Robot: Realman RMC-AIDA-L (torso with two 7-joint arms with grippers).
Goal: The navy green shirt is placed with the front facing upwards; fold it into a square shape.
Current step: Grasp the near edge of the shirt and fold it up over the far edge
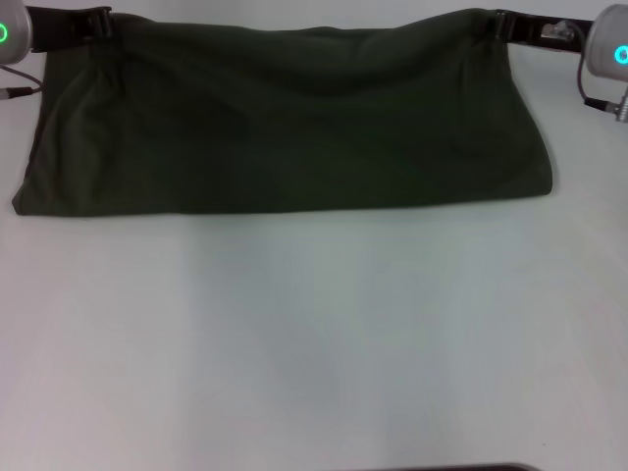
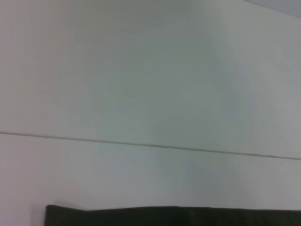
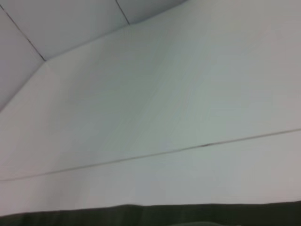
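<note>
Shirt (image 1: pixel 285 118) lies across the far desk (image 1: pixel 314 343), folded once into a wide band; I judge further folds remain. My left gripper (image 1: pixel 98 20) and right gripper (image 1: pixel 498 22) each pinch a far corner.

Item: navy green shirt (image 1: pixel 285 118) | Appearance: dark olive, plain side up, no print visible | State: folded into a wide band | Position: far part of white table, far edge lifted
</note>
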